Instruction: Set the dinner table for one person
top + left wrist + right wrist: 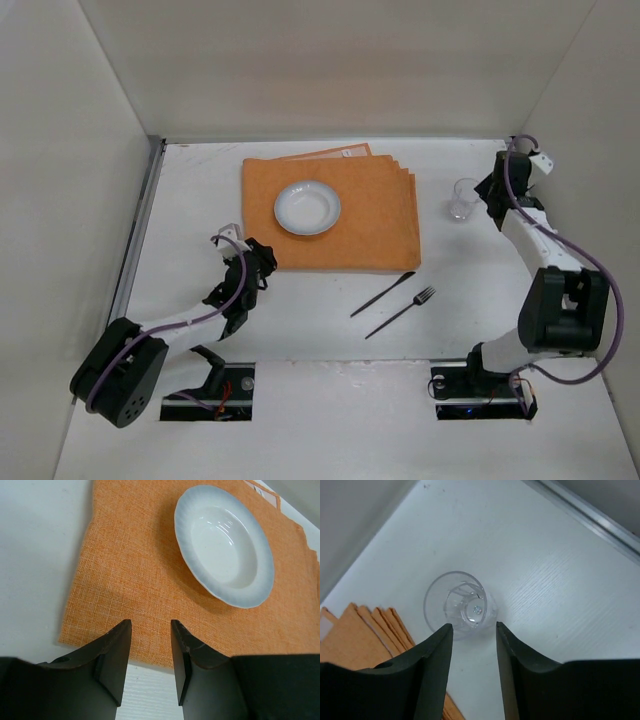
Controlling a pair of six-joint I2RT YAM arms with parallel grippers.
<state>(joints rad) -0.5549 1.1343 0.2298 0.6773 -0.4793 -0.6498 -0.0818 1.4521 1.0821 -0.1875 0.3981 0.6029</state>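
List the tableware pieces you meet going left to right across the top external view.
White plate → black knife → black fork → clear glass.

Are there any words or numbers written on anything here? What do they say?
No text here can be read.
Pale tag at the far edge of the placemat: any print on it is too small and blurred to read.
Plate, glass, knife, fork: no writing shows on them.
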